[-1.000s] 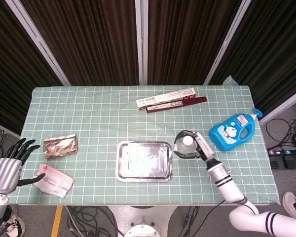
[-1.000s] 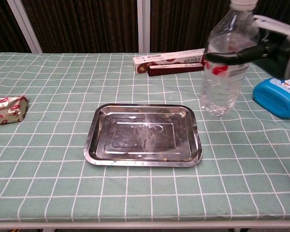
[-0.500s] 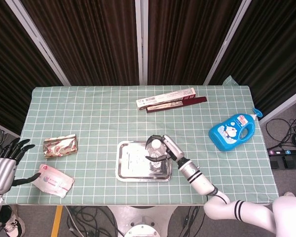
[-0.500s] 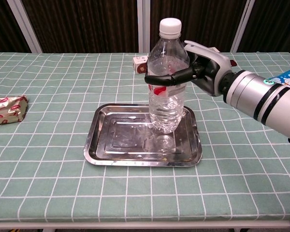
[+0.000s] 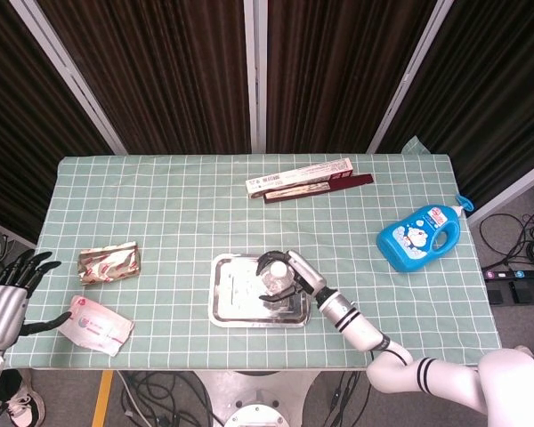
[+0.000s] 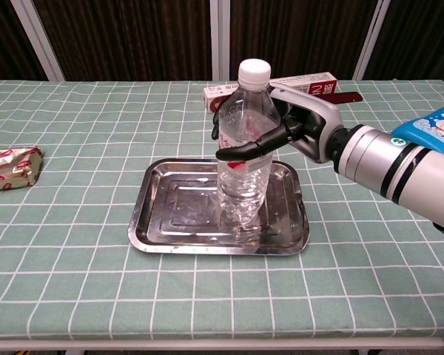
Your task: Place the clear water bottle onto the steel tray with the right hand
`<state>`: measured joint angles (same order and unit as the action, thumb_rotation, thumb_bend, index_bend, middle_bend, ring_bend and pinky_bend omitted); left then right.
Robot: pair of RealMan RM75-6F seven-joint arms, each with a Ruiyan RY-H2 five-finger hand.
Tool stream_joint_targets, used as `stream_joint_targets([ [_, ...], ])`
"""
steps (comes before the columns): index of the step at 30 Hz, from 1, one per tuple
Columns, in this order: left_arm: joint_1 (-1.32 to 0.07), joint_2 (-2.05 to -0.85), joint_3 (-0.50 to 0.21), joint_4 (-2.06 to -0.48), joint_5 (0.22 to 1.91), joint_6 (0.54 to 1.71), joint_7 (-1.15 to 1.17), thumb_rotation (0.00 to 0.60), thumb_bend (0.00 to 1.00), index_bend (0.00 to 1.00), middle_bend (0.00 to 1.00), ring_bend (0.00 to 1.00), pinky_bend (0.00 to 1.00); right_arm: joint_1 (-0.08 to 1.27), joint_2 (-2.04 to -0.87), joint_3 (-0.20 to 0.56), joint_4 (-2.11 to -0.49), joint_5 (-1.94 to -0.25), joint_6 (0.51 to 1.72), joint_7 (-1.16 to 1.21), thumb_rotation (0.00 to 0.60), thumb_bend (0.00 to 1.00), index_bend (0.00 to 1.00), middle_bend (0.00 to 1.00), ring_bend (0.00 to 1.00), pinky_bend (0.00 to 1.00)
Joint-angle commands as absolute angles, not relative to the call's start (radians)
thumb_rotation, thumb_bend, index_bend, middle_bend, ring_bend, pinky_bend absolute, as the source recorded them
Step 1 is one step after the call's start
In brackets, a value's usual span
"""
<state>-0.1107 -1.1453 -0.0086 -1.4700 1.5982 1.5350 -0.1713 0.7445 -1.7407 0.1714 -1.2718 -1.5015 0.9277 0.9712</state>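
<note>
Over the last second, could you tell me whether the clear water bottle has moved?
Yes. The clear water bottle, held by the right hand, moved left from beside the steel tray to over it.

1. The right hand (image 6: 296,129) has a pale grey shell across its back and thin black fingers (image 6: 246,149).
2. Behind its wrist runs a smooth silver forearm (image 6: 370,159), round as a tube.
3. Black bands ring the white sleeve further back along that arm.
4. A small green mark sits on the forearm's upper edge, just behind the wrist.
5. The left hand (image 5: 7,298) shows black fingers above a silver-grey cuff.
</note>
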Motion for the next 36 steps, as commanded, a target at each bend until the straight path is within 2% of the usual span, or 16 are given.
stream_joint_targets([
  [1, -0.111, -1.145, -0.009, -1.470, 1.597, 1.534, -0.172, 0.493, 0.09, 0.26, 0.23, 0.10, 0.18, 0.751, -1.730, 0.162, -1.275, -1.506, 0.918, 0.984, 0.600, 0.00, 0.35, 0.42, 0.18, 0.26],
  [4, -0.110, -1.146, -0.009, -1.471, 1.595, 1.534, -0.172, 0.494, 0.09, 0.26, 0.23, 0.10, 0.18, 0.756, -1.718, 0.150, -1.281, -1.514, 0.912, 0.988, 0.600, 0.00, 0.26, 0.36, 0.12, 0.21],
  [8, -0.109, -1.145, -0.009, -1.473, 1.598, 1.538, -0.171, 0.489, 0.09, 0.26, 0.23, 0.10, 0.18, 0.759, -1.688, 0.139, -1.307, -1.528, 0.919, 0.973, 0.600, 0.00, 0.08, 0.21, 0.02, 0.11],
  [11, -0.109, -1.143, -0.010, -1.477, 1.600, 1.541, -0.169, 0.490, 0.09, 0.26, 0.23, 0.10, 0.18, 0.755, -1.638, 0.139, -1.352, -1.521, 0.922, 0.906, 0.600, 0.00, 0.00, 0.13, 0.00, 0.02],
  [13, -0.109, -1.142, -0.011, -1.480, 1.601, 1.541, -0.168, 0.491, 0.09, 0.26, 0.23, 0.10, 0.18, 0.753, -1.576, 0.131, -1.404, -1.515, 0.905, 0.846, 0.600, 0.00, 0.00, 0.10, 0.00, 0.00],
  [17, -0.111, -1.142, -0.012, -1.485, 1.600, 1.538, -0.161, 0.481, 0.09, 0.26, 0.23, 0.10, 0.18, 0.740, -1.362, 0.100, -1.569, -1.466, 0.834, 0.652, 0.600, 0.00, 0.00, 0.02, 0.00, 0.00],
  [20, -0.111, -1.140, -0.010, -1.491, 1.601, 1.536, -0.156, 0.474, 0.09, 0.26, 0.23, 0.10, 0.18, 0.728, -1.198, 0.068, -1.681, -1.392, 0.771, 0.499, 0.600, 0.00, 0.00, 0.01, 0.00, 0.00],
  [23, -0.111, -1.140, -0.009, -1.495, 1.602, 1.535, -0.147, 0.472, 0.09, 0.26, 0.23, 0.10, 0.18, 0.698, -1.057, 0.029, -1.775, -1.308, 0.775, 0.296, 0.600, 0.00, 0.00, 0.00, 0.00, 0.00],
  [25, -0.110, -1.142, -0.009, -1.498, 1.600, 1.534, -0.141, 0.470, 0.09, 0.26, 0.23, 0.10, 0.18, 0.669, -0.987, -0.001, -1.835, -1.247, 0.820, 0.136, 0.600, 0.00, 0.00, 0.00, 0.00, 0.00],
  [27, -0.109, -1.143, -0.009, -1.502, 1.599, 1.534, -0.134, 0.468, 0.09, 0.26, 0.23, 0.10, 0.18, 0.616, -0.941, -0.035, -1.899, -1.196, 0.943, -0.075, 0.600, 0.00, 0.00, 0.01, 0.00, 0.00],
  [30, -0.107, -1.142, -0.009, -1.510, 1.599, 1.537, -0.120, 0.467, 0.09, 0.26, 0.23, 0.10, 0.18, 0.508, -0.953, -0.078, -1.933, -1.218, 1.158, -0.288, 0.600, 0.00, 0.00, 0.02, 0.00, 0.00],
  [33, -0.107, -1.138, -0.009, -1.518, 1.596, 1.533, -0.110, 0.464, 0.09, 0.26, 0.23, 0.10, 0.18, 0.408, -1.002, -0.105, -1.854, -1.369, 1.318, -0.250, 0.600, 0.00, 0.00, 0.02, 0.00, 0.00],
  [36, -0.110, -1.133, -0.007, -1.522, 1.598, 1.527, -0.101, 0.463, 0.09, 0.26, 0.23, 0.10, 0.18, 0.330, -1.076, -0.111, -1.669, -1.517, 1.476, -0.198, 0.600, 0.00, 0.00, 0.02, 0.00, 0.00],
])
